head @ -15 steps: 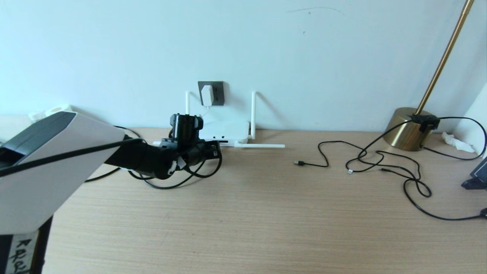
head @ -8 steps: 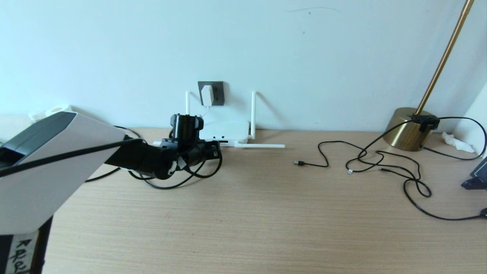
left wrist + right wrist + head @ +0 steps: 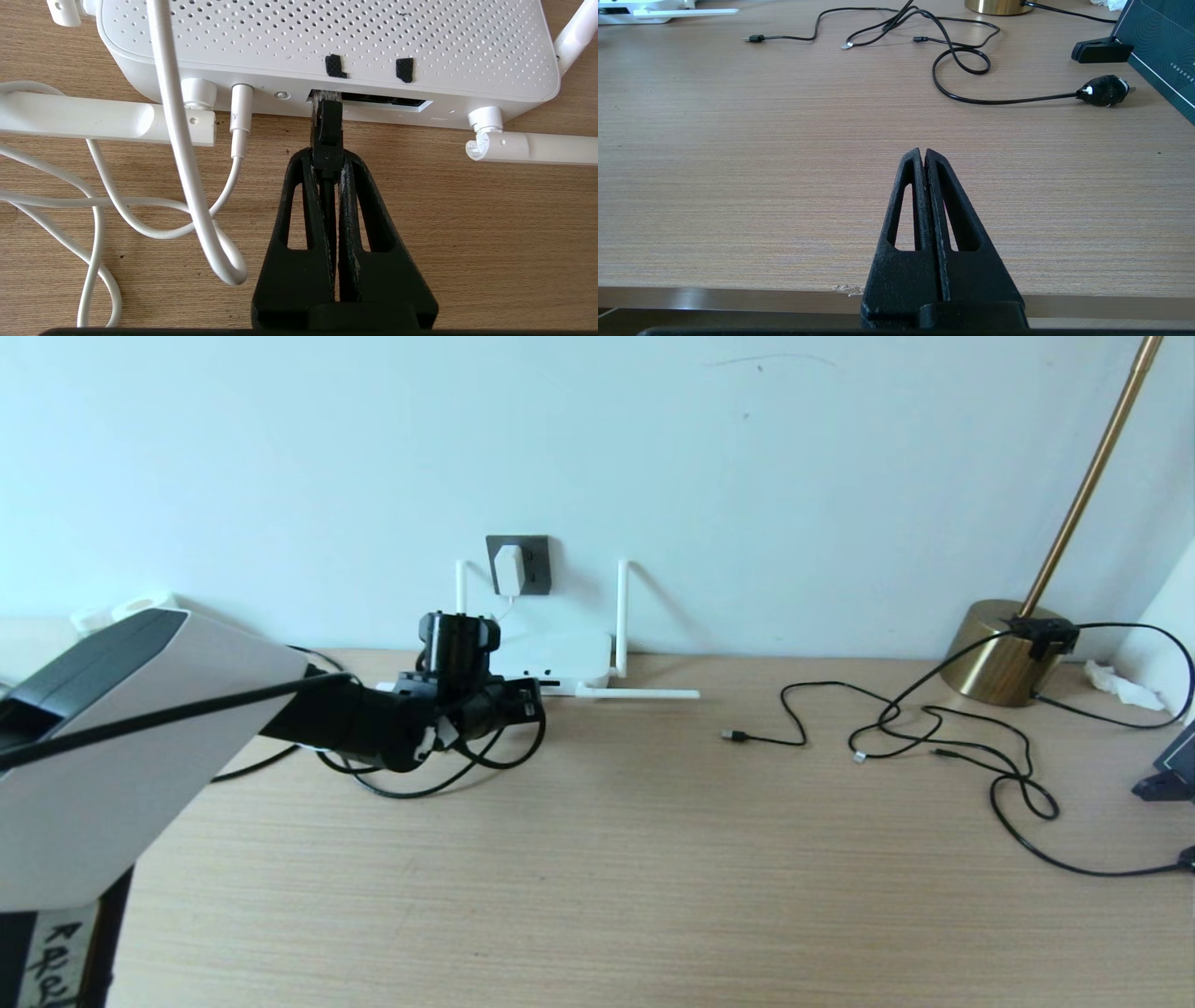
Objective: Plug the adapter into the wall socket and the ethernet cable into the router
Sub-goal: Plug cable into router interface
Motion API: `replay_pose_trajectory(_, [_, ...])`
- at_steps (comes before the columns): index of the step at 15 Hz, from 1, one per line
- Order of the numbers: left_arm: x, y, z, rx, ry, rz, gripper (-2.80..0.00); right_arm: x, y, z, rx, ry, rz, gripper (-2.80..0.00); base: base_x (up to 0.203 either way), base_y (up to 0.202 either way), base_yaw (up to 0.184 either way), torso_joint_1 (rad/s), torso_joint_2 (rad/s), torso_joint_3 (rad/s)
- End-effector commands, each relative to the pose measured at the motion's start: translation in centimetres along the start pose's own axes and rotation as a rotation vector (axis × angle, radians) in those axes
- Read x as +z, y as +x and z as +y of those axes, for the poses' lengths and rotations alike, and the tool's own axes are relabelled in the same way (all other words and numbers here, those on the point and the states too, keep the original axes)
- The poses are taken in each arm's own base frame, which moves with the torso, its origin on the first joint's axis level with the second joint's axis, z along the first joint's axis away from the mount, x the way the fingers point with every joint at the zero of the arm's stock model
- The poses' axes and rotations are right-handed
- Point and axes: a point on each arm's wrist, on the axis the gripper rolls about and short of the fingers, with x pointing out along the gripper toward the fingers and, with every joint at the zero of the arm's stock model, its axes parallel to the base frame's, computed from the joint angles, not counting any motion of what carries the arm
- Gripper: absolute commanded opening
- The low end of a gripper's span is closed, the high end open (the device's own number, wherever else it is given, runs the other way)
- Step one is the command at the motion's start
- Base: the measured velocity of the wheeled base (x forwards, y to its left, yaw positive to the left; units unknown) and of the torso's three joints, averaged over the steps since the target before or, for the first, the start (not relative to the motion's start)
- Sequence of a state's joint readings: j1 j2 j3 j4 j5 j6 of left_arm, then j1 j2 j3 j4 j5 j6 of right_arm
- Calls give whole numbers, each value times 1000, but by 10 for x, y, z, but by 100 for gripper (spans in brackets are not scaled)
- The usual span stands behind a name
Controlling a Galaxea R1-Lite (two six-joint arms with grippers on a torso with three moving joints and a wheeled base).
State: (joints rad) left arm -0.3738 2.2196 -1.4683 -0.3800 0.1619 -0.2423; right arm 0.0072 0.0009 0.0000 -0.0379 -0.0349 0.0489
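The white adapter (image 3: 508,569) sits in the dark grey wall socket (image 3: 534,563) above the router (image 3: 551,658). My left gripper (image 3: 328,156) is shut on the black plug of the ethernet cable (image 3: 327,133), right in front of the router (image 3: 327,42). The plug's clear tip is at the left end of the dark port strip (image 3: 383,99); how deep it sits is hidden. In the head view the left gripper (image 3: 525,698) is at the router's front, with the black ethernet cable (image 3: 420,791) looping under the arm. My right gripper (image 3: 923,153) is shut and empty, over the table's near edge.
The adapter's thin white cord (image 3: 187,163) loops beside the left gripper and plugs into the router. Two antennas (image 3: 644,693) lie flat on the table. Thin black USB cables (image 3: 934,737), a brass lamp base (image 3: 994,649) and a dark box (image 3: 1157,42) are at the right.
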Motion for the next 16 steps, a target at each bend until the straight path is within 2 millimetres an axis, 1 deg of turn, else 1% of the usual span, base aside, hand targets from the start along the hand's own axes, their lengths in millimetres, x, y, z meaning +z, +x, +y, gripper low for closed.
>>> replay_pose_trajectory(1, [0, 1, 0, -1, -2, -5, -280, -3, 1, 0, 0, 0, 11, -280, 0, 0, 0, 0, 0, 0])
replay_pose_trajectory(16, [-2, 2, 0, 0, 0, 0, -280, -3, 1, 0, 0, 0, 11, -280, 0, 0, 0, 0, 0, 0])
